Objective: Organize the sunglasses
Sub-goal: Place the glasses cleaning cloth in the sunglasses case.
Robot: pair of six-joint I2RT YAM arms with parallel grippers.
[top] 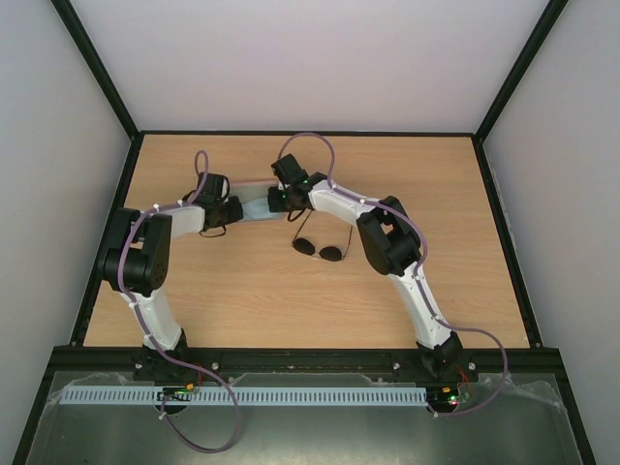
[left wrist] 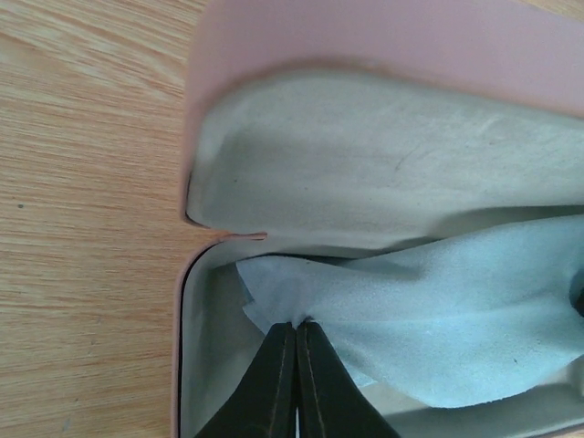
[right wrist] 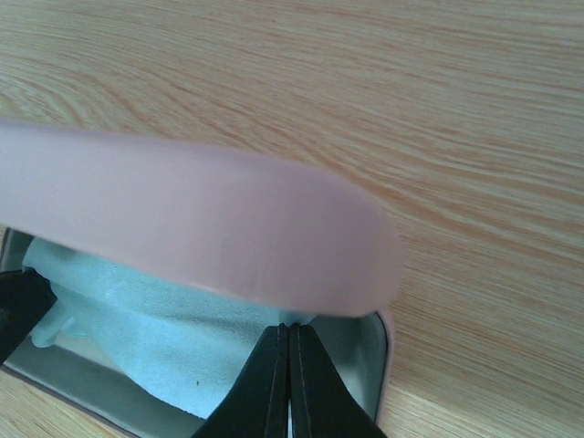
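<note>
A pink case point(left wrist: 365, 41) lies open on the table point(top: 242, 300), at about 10 o'clock from the sunglasses point(top: 318, 249) and a little apart from them. Its grey-lined lid is raised, and a light blue cloth point(left wrist: 438, 319) lies crumpled in the lower half. Both arms reach in over the case and hide most of it from above.

The left gripper point(left wrist: 297, 327) comes at the case from 9 o'clock. Its jaws are clenched, with a corner of the cloth caught at the tips. The right gripper point(right wrist: 288, 330) comes in from 3 o'clock, just under the blurred edge of the lid. Its jaws are pressed flat together, and I cannot tell whether anything thin sits between them.

The sunglasses rest near the middle of the table with lenses toward 6 o'clock and temple arms open toward 12. The right arm's elbow is just beside them at 3 o'clock, and nothing touches them.

The table is pale wood with a fine grain. Plain white walls point(top: 310, 58) enclose it on three sides, edged with black struts point(top: 98, 66).
</note>
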